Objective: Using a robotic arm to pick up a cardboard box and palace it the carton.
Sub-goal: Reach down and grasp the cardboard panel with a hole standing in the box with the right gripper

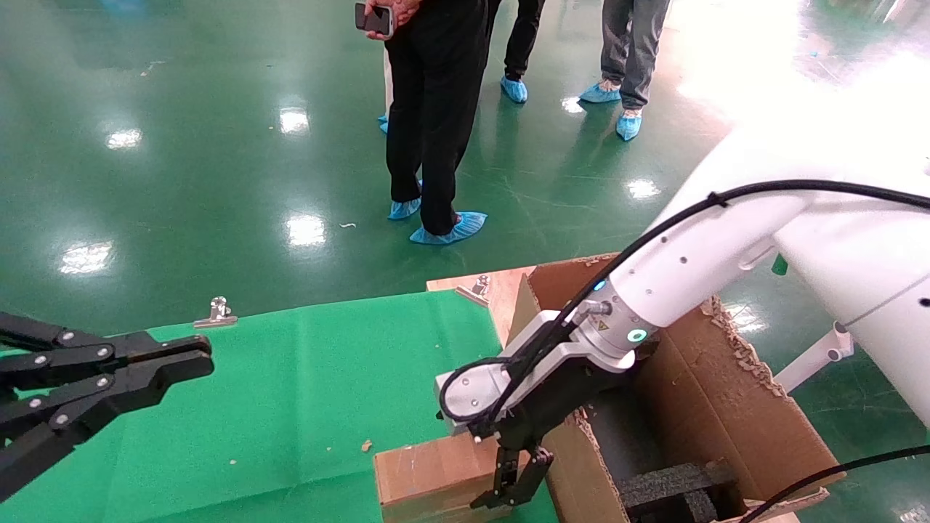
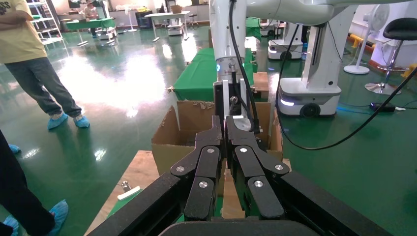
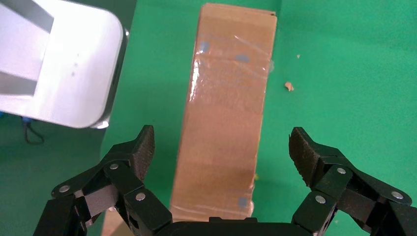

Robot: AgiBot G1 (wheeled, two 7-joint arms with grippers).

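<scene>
The small brown cardboard box (image 1: 429, 472) with clear tape lies on the green cloth at the near edge, just left of the carton (image 1: 726, 407). The carton is large, with ragged flaps and black foam inside. The white right arm reaches down from the right, and its right gripper (image 1: 508, 494) hangs over the box's right end. In the right wrist view the right gripper (image 3: 221, 142) is open, with the box (image 3: 226, 123) lying between the spread fingers and untouched by them. My left gripper (image 1: 196, 359) is shut and empty at the far left.
The green cloth (image 1: 290, 392) is held by metal clips (image 1: 216, 312) on a wooden board (image 1: 501, 290). Several people in blue shoe covers (image 1: 436, 109) stand on the green floor behind. The left wrist view shows the carton (image 2: 172, 142) and the white arm (image 2: 231, 73) beyond the left gripper (image 2: 223, 123).
</scene>
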